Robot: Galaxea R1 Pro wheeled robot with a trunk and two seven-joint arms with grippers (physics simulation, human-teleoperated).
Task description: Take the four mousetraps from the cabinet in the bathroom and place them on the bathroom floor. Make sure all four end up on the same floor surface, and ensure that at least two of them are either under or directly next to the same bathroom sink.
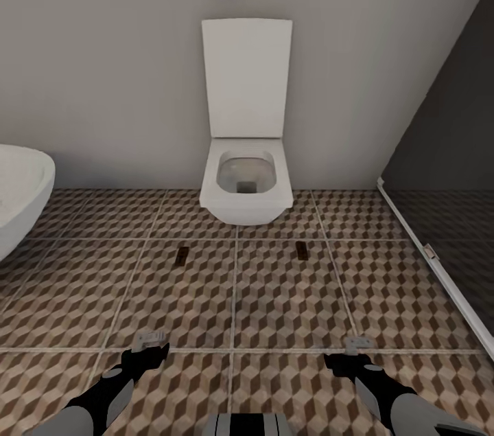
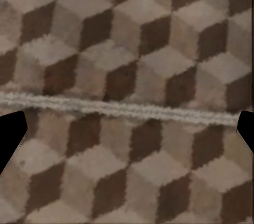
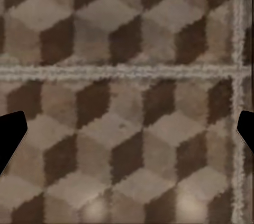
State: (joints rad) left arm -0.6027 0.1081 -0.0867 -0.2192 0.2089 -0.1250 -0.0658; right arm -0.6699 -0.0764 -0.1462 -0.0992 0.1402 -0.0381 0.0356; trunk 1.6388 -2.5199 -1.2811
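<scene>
Two tiny flat brown wooden mousetraps, one left [image 1: 182, 256] and one right [image 1: 302, 250], lie on the cube-patterned tiled bathroom floor [image 1: 288, 299] before a white toilet [image 1: 245, 182], while the left gripper [image 1: 150, 338] and right gripper [image 1: 357, 342] hang released, grasping nothing.

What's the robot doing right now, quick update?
Left hand and right hand open, empty, low over the cube-patterned tiled floor. Two small brown wooden mousetraps lie before the white toilet. Nothing in the way.

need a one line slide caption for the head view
Two mousetraps lie on the tiled floor before the toilet, both grippers empty.
</scene>
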